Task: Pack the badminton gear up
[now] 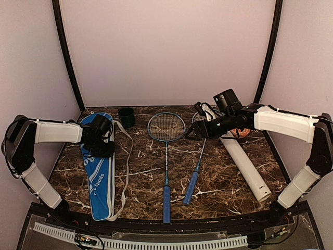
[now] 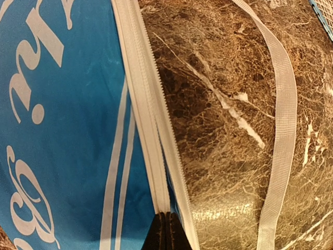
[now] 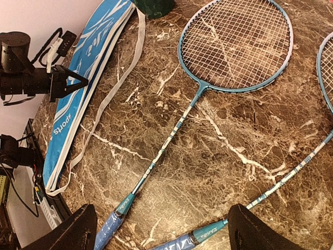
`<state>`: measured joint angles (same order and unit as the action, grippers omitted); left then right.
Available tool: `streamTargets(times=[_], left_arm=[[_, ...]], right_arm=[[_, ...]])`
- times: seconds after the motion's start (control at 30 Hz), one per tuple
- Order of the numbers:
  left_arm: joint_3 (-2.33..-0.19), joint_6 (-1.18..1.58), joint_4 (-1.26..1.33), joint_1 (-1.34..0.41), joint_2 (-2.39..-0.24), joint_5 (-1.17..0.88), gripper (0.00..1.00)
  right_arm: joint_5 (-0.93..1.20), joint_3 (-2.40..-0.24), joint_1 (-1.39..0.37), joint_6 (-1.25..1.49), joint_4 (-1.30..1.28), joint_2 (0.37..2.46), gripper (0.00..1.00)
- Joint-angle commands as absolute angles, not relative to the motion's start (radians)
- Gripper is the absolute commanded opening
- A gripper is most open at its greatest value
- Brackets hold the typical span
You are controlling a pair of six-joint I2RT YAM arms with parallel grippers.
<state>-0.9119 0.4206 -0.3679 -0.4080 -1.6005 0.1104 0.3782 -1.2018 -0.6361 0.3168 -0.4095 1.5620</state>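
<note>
On the marble worktop [image 1: 223,182], a blue bag [image 1: 99,177] lies left, a white tube [image 1: 247,169] right, the left racket [image 1: 166,127] and right racket [image 1: 191,187] between. The left hand [image 2: 166,233] is closed at the bag's zip; the right hand [image 1: 191,131] hangs wide open over the rackets.

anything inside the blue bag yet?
Can't tell: the blue bag lies flat, its own fabric covering the interior. The racket beside it, the second racket and the white tube lie outside on the table.
</note>
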Motion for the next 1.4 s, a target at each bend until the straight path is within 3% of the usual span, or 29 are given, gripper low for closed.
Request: streamTargets(times=[0.0,0.3,0.47,0.7,0.77,1.37], left_arm=[[-0.905,0.413,-0.350,-0.409,-1.566,0.088,0.00],[-0.871,0.429,-0.381,-0.408,-1.375,0.144,0.00],[-0.862,0.436,-0.396,-0.410,-1.334,0.150,0.00],[-0.842,0.437,-0.383,-0.408,-1.304,0.151,0.00],[-0.837,0.438,-0.374,-0.409,-1.304,0.148,0.00],[-0.818,0.437,-0.342,-0.409,-1.292,0.152,0.00]], right_arm=[[0.399,-1.188,-0.646,0.333,-0.351,1.570,0.87],[0.442,-1.166,-0.704,0.453,-0.197,1.661,0.76],[0.436,-1.171,-0.765,0.589,-0.094,1.758,0.58],[0.439,-1.125,-0.768,0.694,0.086,1.867,0.52],[0.437,-1.122,-0.768,0.775,0.122,1.892,0.43],[0.413,-1.291,-0.781,0.852,0.102,2.102,0.38]])
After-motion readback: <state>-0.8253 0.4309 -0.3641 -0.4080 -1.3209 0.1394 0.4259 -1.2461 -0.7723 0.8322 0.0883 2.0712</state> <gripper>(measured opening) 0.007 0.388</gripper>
